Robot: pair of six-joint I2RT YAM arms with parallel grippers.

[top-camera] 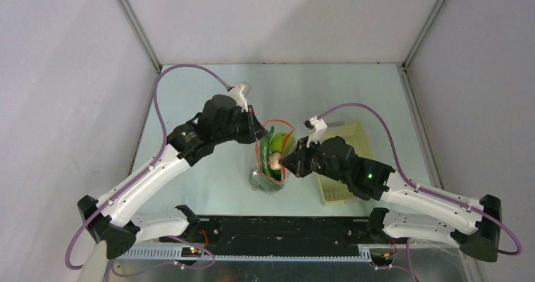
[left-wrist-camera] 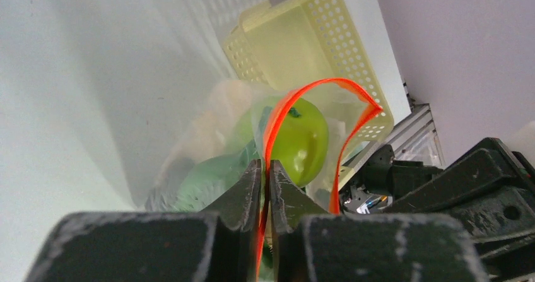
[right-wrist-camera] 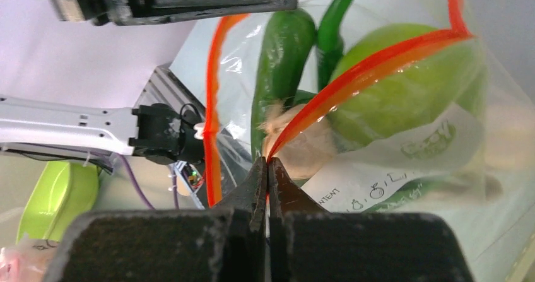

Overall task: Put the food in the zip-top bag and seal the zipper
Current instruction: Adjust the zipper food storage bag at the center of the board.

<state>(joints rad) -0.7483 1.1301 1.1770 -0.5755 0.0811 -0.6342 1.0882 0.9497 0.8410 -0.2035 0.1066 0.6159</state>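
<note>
The clear zip-top bag (top-camera: pixel 267 178) stands upright mid-table with its mouth open. Inside it are a green apple (left-wrist-camera: pixel 304 141), a long green pepper (right-wrist-camera: pixel 281 67), a pale mushroom (right-wrist-camera: pixel 304 144) and leafy greens (left-wrist-camera: pixel 208 175). The orange-red zipper (left-wrist-camera: pixel 315 88) loops wide around the mouth. My left gripper (left-wrist-camera: pixel 265 168) is shut on the zipper strip at the mouth's far-left side, also seen in the top view as left gripper (top-camera: pixel 258 134). My right gripper (right-wrist-camera: pixel 268 164) is shut on the strip at the near-right side, opposite the left one, right gripper (top-camera: pixel 284 162). A small white slider tab shows at the mouth's near-left corner.
A pale yellow perforated basket (top-camera: pixel 344 162) lies just right of the bag, under the right arm. Grey enclosure walls close in the table on three sides. A lime-green object (right-wrist-camera: pixel 55 197) shows off to the left in the right wrist view.
</note>
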